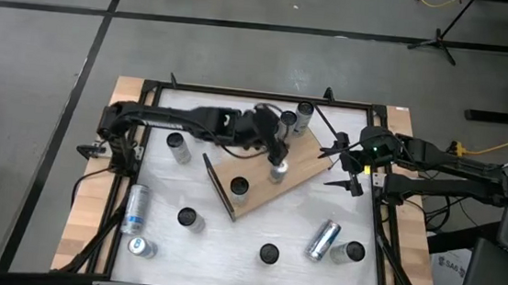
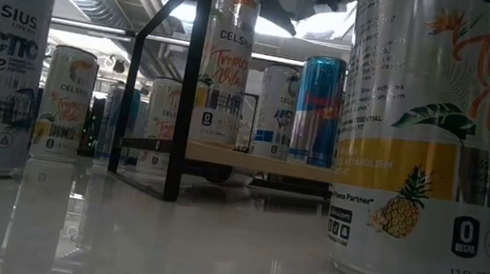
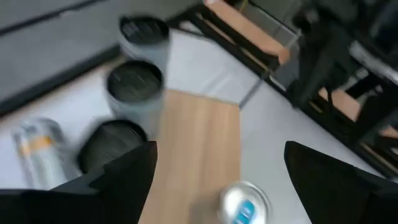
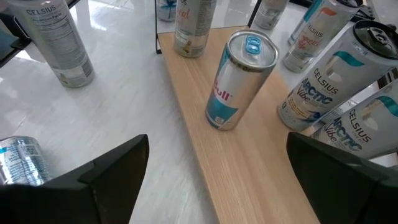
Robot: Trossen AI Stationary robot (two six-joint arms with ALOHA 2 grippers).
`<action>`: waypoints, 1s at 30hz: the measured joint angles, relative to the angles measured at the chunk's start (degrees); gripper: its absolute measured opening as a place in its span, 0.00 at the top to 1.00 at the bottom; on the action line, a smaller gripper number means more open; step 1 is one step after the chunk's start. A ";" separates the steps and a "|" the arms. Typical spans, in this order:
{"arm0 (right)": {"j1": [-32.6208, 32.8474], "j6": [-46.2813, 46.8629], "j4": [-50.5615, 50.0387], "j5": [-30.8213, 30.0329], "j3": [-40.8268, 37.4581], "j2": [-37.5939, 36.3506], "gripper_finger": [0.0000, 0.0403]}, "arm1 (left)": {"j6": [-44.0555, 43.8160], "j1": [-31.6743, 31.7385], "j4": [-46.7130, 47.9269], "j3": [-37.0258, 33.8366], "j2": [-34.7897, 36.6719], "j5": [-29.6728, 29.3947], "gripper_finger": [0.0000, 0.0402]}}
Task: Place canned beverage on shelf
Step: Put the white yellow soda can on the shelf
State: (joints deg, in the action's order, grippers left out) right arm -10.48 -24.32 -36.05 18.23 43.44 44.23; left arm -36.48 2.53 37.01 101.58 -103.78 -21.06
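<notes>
The left gripper (image 1: 276,150) hung with its fingers (image 3: 127,171) apart and empty, directly above the slim blue-and-silver can (image 1: 277,171). This can stood upright on the flat light-brown wooden shelf (image 1: 303,165), so its long axis pointed up at the fingers. The right gripper (image 1: 342,164), also open and empty, waited near the shelf's end, at the bench's (image 1: 255,239) right side, a little farther from the can.

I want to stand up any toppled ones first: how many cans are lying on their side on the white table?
2: one silver-blue can on the right side of the white table, one pale can along its left edge. Whether the small can just below it is toppled is unclear.
</notes>
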 joint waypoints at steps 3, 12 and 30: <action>-0.01 0.00 0.01 0.01 0.00 0.00 0.08 | 2.59 2.41 0.77 0.00 1.68 0.00 0.15; -0.04 0.00 -0.03 -0.02 0.00 0.00 0.08 | 8.17 12.14 2.08 0.00 4.63 1.74 0.15; -0.04 0.00 -0.02 -0.05 0.00 0.02 0.08 | 8.66 29.49 9.03 0.00 -0.08 12.55 0.15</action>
State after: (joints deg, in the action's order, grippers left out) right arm -10.52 -24.32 -36.07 18.19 43.44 44.25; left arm -27.81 32.01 46.04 101.58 -103.86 -8.51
